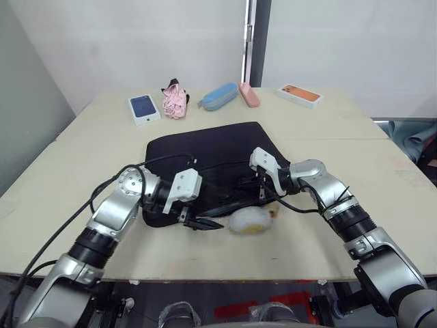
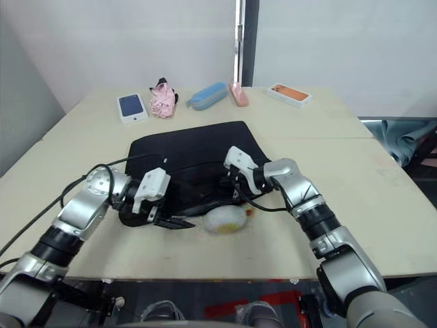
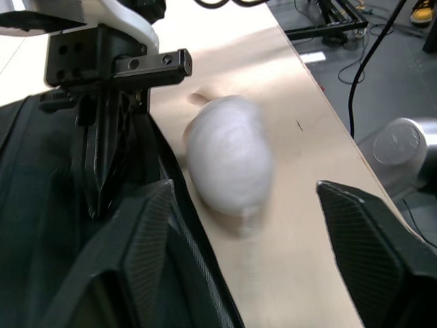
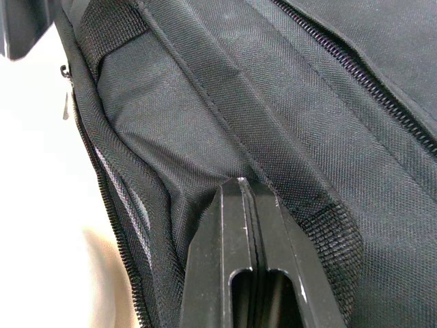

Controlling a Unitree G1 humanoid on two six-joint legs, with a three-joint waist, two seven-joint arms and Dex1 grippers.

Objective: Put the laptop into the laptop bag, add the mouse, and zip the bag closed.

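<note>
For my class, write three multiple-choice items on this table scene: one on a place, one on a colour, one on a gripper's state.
1. Where does the white mouse lie?
A. on the table beside the laptop bag's near edge
B. at the table's far edge
C. on the bag

2. What colour is the bag?
A. blue
B. black
C. pink

3. How are the left gripper's fingers?
A. shut on the mouse
B. shut on a strap
C. open

Answers: 1 A, it rests on bare tabletop against the bag's edge; 2 B, its fabric is black; 3 C, the left wrist view shows its fingers spread apart.
</note>
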